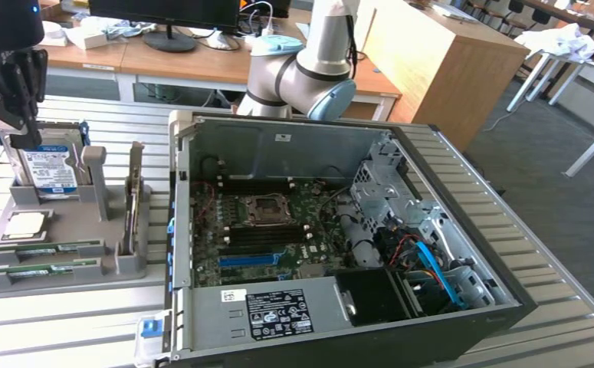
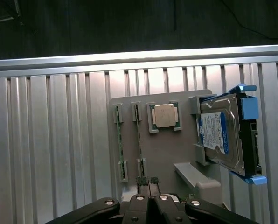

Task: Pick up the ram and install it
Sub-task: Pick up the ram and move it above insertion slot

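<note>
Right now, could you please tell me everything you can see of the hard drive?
The hard drive is a silver metal slab with a blue-and-white label on its broad face and blue plastic rails along two edges. It stands on edge, tilted, in a slot of the grey holder, beside the processor chip. Nothing else touches it.

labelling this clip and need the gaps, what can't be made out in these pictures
- ram sticks, wrist view: chips and label too small to make out.
- gray holder, wrist view: one edge hidden behind the shut gripper.
- motherboard ram slots, exterior view: too small to judge whether filled.
</note>
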